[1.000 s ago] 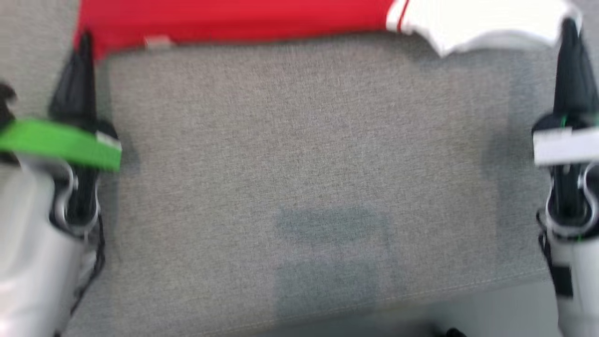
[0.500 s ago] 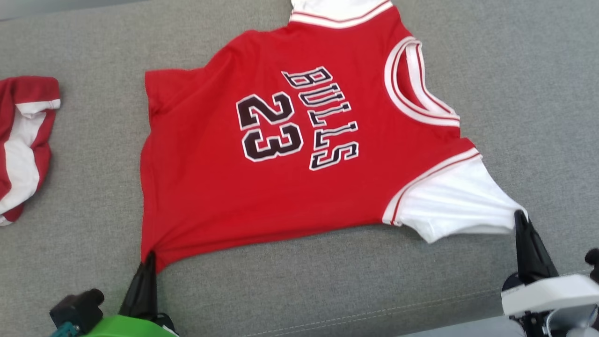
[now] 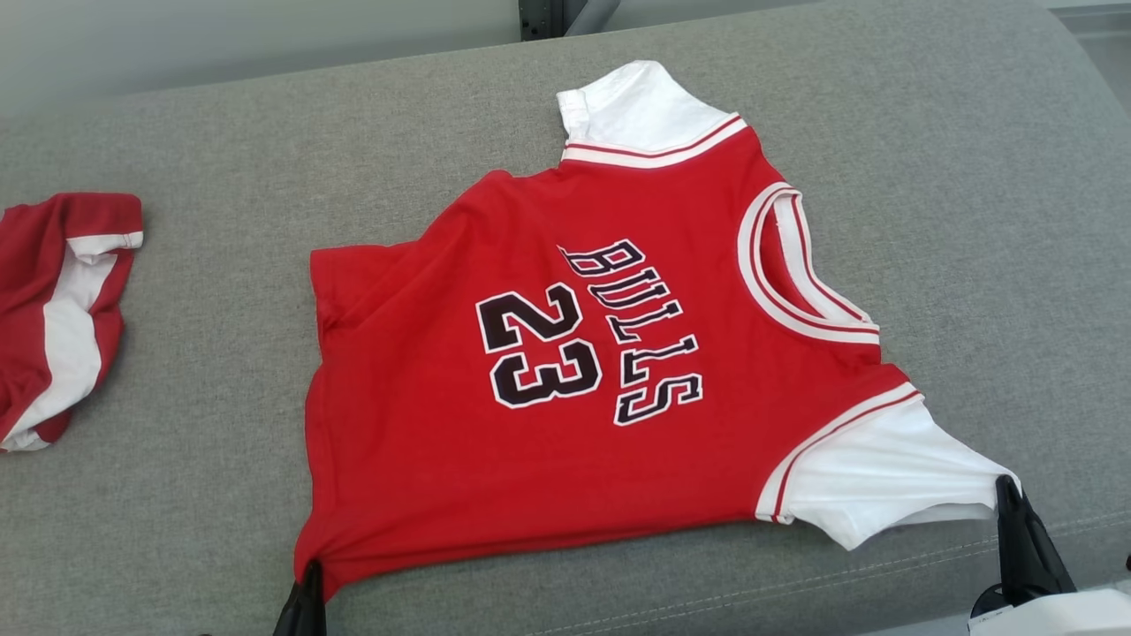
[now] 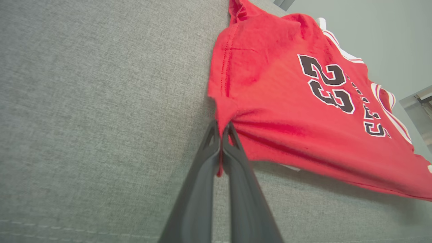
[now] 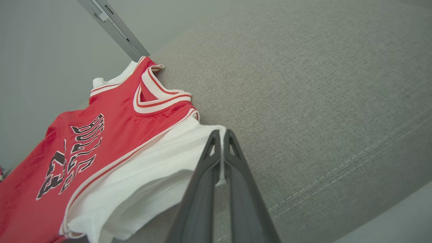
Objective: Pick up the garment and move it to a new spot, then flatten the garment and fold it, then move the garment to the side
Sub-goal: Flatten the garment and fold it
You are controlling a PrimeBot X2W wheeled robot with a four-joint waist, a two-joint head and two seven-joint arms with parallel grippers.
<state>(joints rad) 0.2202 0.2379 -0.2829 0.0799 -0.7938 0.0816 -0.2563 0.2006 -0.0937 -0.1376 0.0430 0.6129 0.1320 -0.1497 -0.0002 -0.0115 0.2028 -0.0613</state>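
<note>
We hold the jersey [image 3: 565, 371] by two points while it lies face up on the grey cushion [image 3: 221, 124], the number 23 and the lettering showing, hem toward our left and collar toward our right. Our left gripper [image 4: 221, 127] is closed on the near hem corner. A pinch of red cloth sits between its two dark fingers, and the fabric creases toward that point. Our right gripper [image 5: 221, 134] is closed on the edge of the near sleeve [image 3: 884, 477], whose white cloth comes out to a point at the fingertips. In the head view both grippers sit at the bottom edge, well apart, with the jersey's near edge stretched between them. We think that edge is raised a little off the cushion, since a shadow lies beneath it, though the angle is poor. The far sleeve [image 3: 636, 110] lies flat toward the back of the cushion, and the far hem corner is slightly rumpled. Off to our left, well apart from the jersey, a second garment [image 3: 62, 309] in red and white lies bunched at the edge of the view.
</note>
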